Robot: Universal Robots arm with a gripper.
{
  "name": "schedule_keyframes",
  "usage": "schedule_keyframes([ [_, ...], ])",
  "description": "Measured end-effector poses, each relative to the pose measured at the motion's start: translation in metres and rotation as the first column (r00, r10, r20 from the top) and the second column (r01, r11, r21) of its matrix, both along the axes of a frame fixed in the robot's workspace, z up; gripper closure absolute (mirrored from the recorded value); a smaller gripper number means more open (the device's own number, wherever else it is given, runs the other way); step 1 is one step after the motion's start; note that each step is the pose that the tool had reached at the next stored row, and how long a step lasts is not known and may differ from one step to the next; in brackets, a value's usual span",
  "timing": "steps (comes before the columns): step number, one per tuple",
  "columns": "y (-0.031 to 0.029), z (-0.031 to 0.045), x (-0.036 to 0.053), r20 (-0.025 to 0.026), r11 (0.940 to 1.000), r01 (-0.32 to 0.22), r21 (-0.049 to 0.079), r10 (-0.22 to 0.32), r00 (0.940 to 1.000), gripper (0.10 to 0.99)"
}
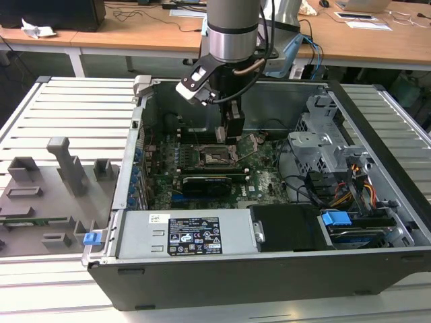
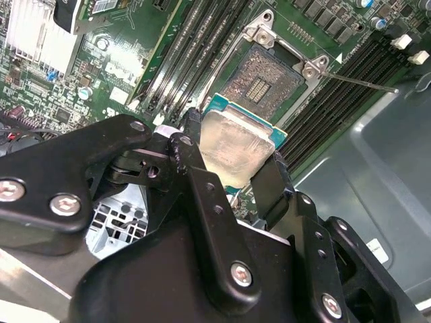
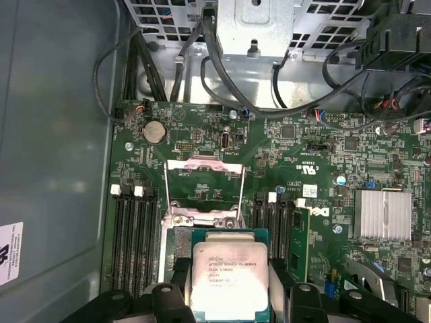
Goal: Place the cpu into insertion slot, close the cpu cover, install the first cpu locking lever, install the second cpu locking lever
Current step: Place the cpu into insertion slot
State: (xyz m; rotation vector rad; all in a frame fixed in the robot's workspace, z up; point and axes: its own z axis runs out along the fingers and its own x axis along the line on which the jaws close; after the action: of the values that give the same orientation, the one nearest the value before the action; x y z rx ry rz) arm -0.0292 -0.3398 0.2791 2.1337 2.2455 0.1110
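The cpu (image 3: pixel 230 276), a square chip with a pale silver top and green rim, sits between my gripper's black fingers (image 3: pixel 178 272), which are shut on its two opposite edges. In the second wrist view the cpu (image 2: pixel 236 149) hangs in the air short of the open insertion slot (image 2: pixel 264 77), whose bare contact field shows. The cpu cover (image 3: pixel 204 180) is swung open, away from the slot. A thin locking lever (image 2: pixel 357 82) sticks out free beside the slot. In the exterior view my gripper (image 1: pixel 229 138) hangs just above the motherboard's socket (image 1: pixel 212 156).
The green motherboard (image 1: pixel 262 178) lies in an open computer case (image 1: pixel 222 269). Black memory slots (image 3: pixel 131 235) flank the socket on both sides. A finned heatsink (image 3: pixel 385 214), cables (image 3: pixel 222 74) and a metal drive cage (image 1: pixel 323 145) stand nearby. A grey fixture tray (image 1: pixel 47 195) lies at the exterior view's left.
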Motion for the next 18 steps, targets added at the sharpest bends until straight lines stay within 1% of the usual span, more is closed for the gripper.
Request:
schedule_keyframes([
  [1,0.0000,-0.0007,0.0000,0.0000,1.0000,0.000,0.000,0.000,1.0000,0.545],
  [3,0.0000,-0.0045,0.0000,-0.0006,1.0000,0.000,0.000,0.000,1.0000,0.545],
  [18,0.0000,-0.0118,0.0000,-0.0017,1.0000,0.000,0.000,0.000,1.0000,0.545],
])
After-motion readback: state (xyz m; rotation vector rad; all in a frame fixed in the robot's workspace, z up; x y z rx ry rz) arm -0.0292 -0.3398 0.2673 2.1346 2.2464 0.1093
